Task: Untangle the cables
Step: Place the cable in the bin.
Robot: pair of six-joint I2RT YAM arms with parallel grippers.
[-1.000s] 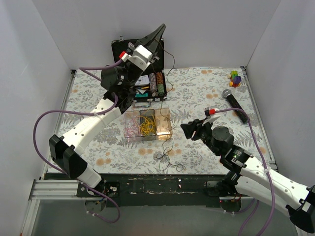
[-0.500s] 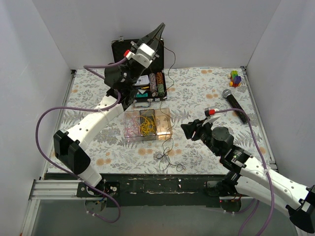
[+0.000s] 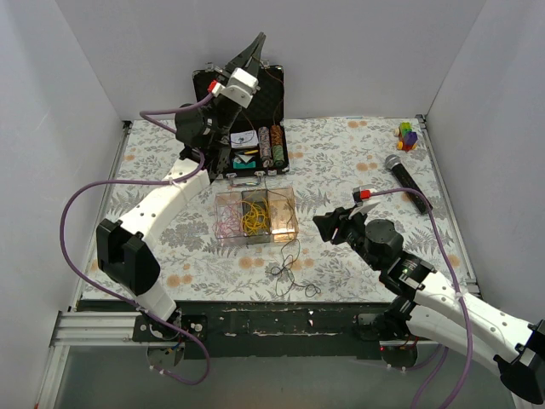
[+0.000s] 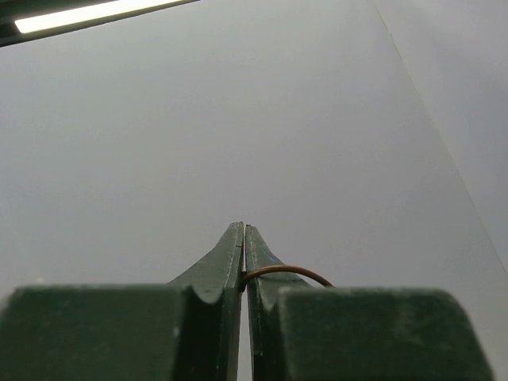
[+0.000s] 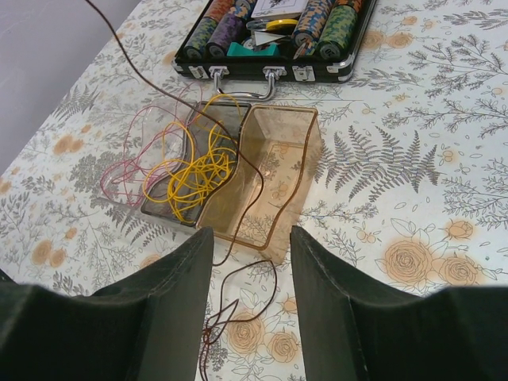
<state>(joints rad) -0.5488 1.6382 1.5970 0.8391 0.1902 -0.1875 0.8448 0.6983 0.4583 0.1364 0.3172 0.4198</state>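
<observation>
Brown cable in the left end effector, its tail hair-faint.

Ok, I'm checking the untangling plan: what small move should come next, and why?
Probably lower the right gripper to pin the brown cable where it loops near the front edge. The left gripper, shut on it, holds it high; the right stands open.

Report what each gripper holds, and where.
Left gripper: the dark brown cable, pinched between its fingers at the lifted upper part, the rest hanging down. Right gripper: open, nothing held.
</observation>
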